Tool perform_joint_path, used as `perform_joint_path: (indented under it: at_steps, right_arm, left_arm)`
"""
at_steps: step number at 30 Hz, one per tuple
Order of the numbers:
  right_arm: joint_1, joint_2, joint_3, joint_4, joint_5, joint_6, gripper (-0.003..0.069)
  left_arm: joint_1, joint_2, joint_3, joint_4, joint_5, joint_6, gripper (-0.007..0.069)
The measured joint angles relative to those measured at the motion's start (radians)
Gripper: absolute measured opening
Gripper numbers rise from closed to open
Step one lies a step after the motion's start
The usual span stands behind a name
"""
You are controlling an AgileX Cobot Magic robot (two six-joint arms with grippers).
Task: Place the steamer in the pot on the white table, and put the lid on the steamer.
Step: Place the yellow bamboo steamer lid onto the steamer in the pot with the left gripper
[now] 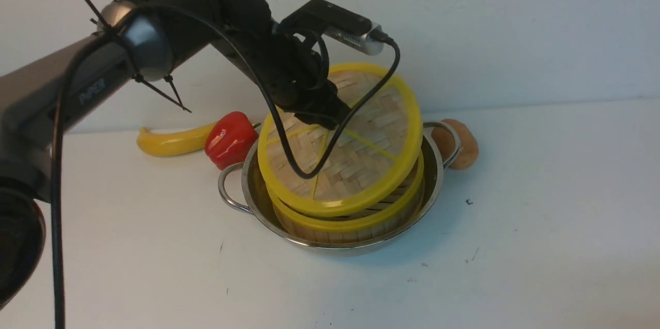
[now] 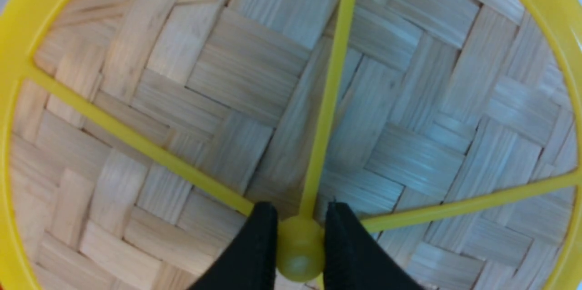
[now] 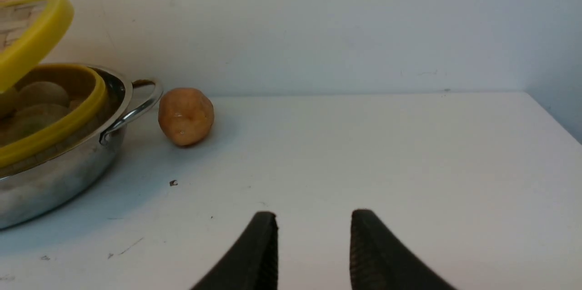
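- While the left gripper point(image 2: 300, 212) is clamped tight on the centre knob point(image 2: 300, 253) of the lid point(image 1: 379, 122), that woven-bamboo disc with its thick yellow rim and yellow spokes hangs tilted over the steamer point(image 1: 350, 224), far edge raised.
- The lid's near edge sits low by the steamer's yellow rim. Whether the two touch is hard to tell from the front view.
- The steamer stands inside the pot point(image 1: 435, 177), a shiny steel pan with two loop handles, on the white table point(image 1: 541, 215). Pale buns point(image 3: 41, 94) show under the lid's raised side.
- The left arm point(image 1: 77, 76) and its black cable point(image 1: 296, 169) cross in front of the lid and hide the knob in the front view.
- A banana point(image 1: 170, 142) and a red pepper point(image 1: 229, 138) lie behind the pot on the left, the pepper just beside one handle. A potato point(image 1: 464, 143) lies just beside the other handle.
- The right gripper point(image 3: 313, 222) hovers over bare table, well apart from the pot, with its jaws parted and nothing between them.
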Motion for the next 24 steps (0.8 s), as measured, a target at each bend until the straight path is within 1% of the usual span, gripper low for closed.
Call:
perform_joint_path:
  at_steps: [2,6,14,18,24]
  right_arm:
    - [0.0,0.0,0.0,0.0,0.0,0.0,0.0243]
    - [0.0,0.0,0.0,0.0,0.0,0.0,0.0243]
    - [0.0,0.0,0.0,0.0,0.0,0.0,0.0243]
    - [0.0,0.0,0.0,0.0,0.0,0.0,0.0243]
    - [0.0,0.0,0.0,0.0,0.0,0.0,0.0243]
  left_arm:
    - [-0.001,0.0,-0.006,0.04,0.016,-0.037,0.0118]
    - [-0.001,0.004,-0.006,0.073,0.036,-0.051,0.0118]
    - [-0.031,0.043,-0.006,0.073,0.035,-0.018,0.0118]
    - [-0.069,0.054,-0.006,0.074,-0.005,-0.009,0.0118]
    - [-0.081,0.054,-0.006,0.081,-0.048,-0.009,0.0118]
